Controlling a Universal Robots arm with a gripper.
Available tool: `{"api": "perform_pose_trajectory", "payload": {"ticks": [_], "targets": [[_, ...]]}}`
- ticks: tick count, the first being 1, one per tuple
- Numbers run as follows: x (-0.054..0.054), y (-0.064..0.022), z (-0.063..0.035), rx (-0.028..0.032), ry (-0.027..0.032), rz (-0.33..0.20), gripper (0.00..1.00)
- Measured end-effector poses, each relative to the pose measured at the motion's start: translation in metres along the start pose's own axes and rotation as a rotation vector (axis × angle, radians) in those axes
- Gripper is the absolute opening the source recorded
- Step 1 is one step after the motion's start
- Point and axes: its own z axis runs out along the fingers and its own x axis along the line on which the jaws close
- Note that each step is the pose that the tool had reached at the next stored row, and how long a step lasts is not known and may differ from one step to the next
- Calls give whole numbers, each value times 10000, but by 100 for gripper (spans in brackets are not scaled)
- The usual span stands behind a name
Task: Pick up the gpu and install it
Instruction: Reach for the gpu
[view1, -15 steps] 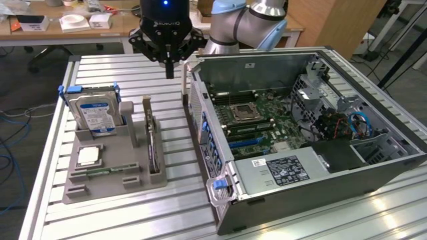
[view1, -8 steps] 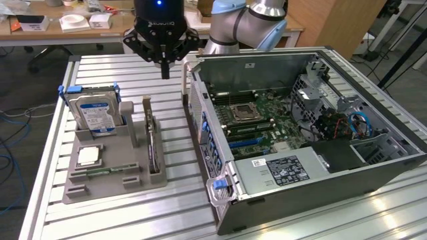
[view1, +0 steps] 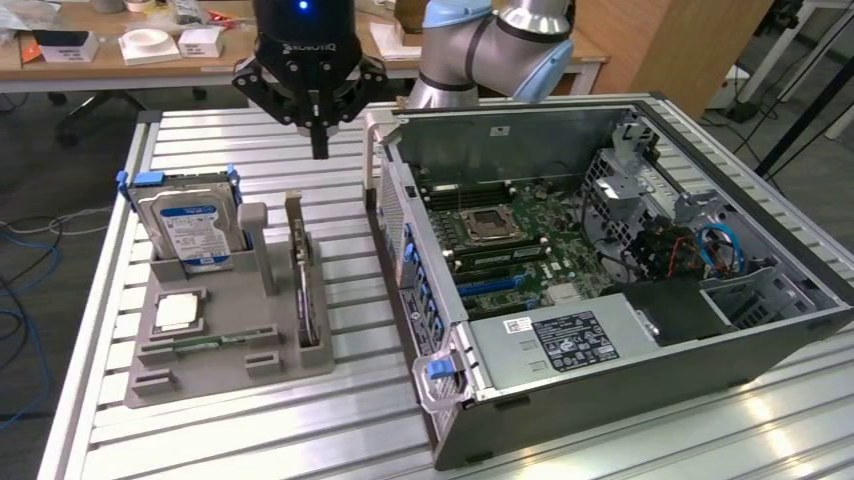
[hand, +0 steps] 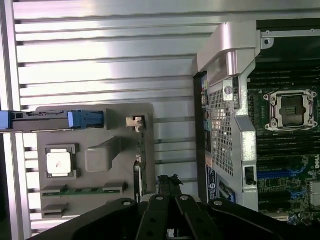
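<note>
The gpu stands on its edge in a slot along the side of the grey holder nearest the computer case, with its silver bracket at the far end. From the wrist it appears edge-on as a thin dark strip. My gripper hangs well above the table, over the gap between the holder and the case, beside the gpu. Its black fingers are shut together with nothing between them. In the wrist view the fingertips meet just beside the gpu's edge, towards the case.
The open computer case lies on its side at the exterior view's right, motherboard exposed. The holder also carries a blue-labelled hard drive, a square processor and a memory stick. The slatted metal table extends around them.
</note>
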Motion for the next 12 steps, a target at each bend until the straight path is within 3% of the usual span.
{"api": "perform_pose_trajectory", "payload": {"ticks": [12], "targets": [[152, -12, -3, 0, 0, 0, 11]]}}
